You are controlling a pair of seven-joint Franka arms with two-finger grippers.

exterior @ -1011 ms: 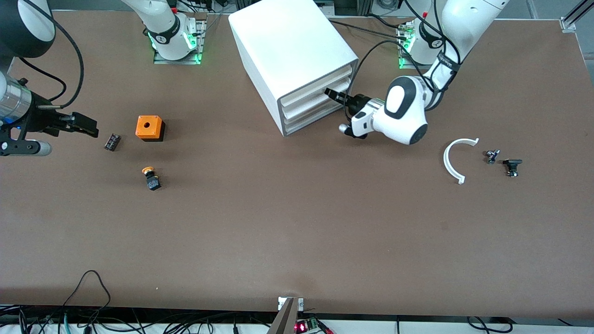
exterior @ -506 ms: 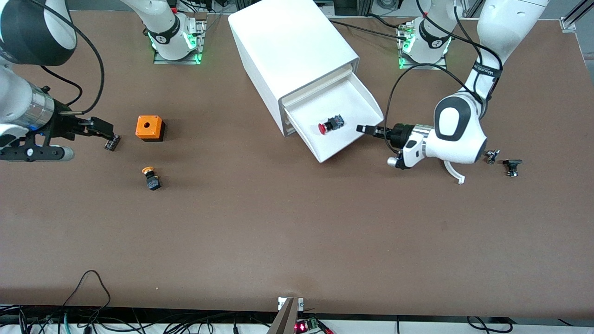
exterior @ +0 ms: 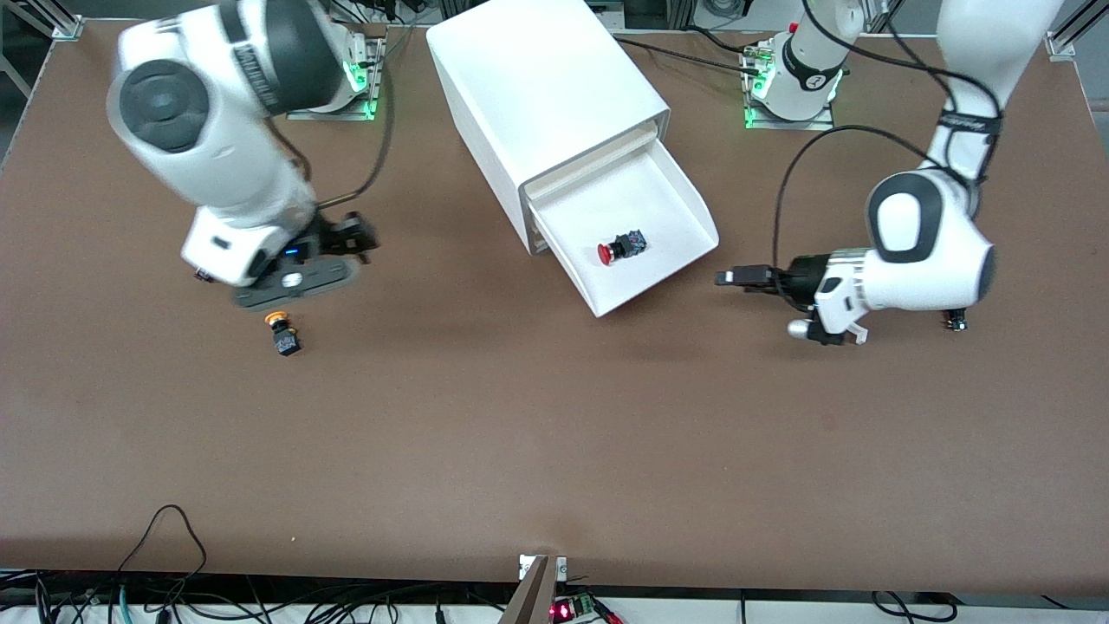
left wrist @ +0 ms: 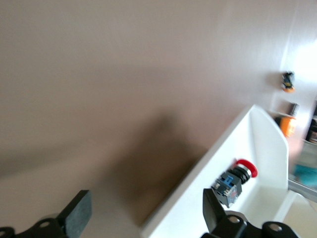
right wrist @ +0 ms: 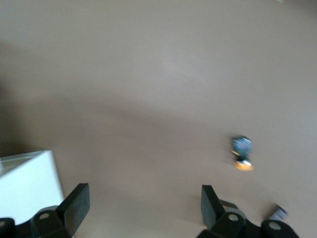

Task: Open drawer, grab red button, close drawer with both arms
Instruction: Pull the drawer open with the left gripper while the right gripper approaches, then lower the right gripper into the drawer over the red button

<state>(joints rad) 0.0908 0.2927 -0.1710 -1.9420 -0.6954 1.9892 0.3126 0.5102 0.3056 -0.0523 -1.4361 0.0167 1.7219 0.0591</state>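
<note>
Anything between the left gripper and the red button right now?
Only the drawer's front wall. In the front view, bare table separates the open left gripper from that wall; the red button lies inside, untouched.

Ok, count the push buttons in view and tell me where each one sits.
2. The red-capped button lies in the open drawer. The orange-capped button lies on the table toward the right arm's end, nearer the front camera than the drawer. The right arm may hide others.

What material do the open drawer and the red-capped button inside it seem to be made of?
The drawer: probably plastic, smooth matte white, with thin moulded walls and rounded corners. The button: the red cap looks like glossy plastic, the body dark plastic; the left wrist view shows a silvery ring between them, possibly metal.
</note>
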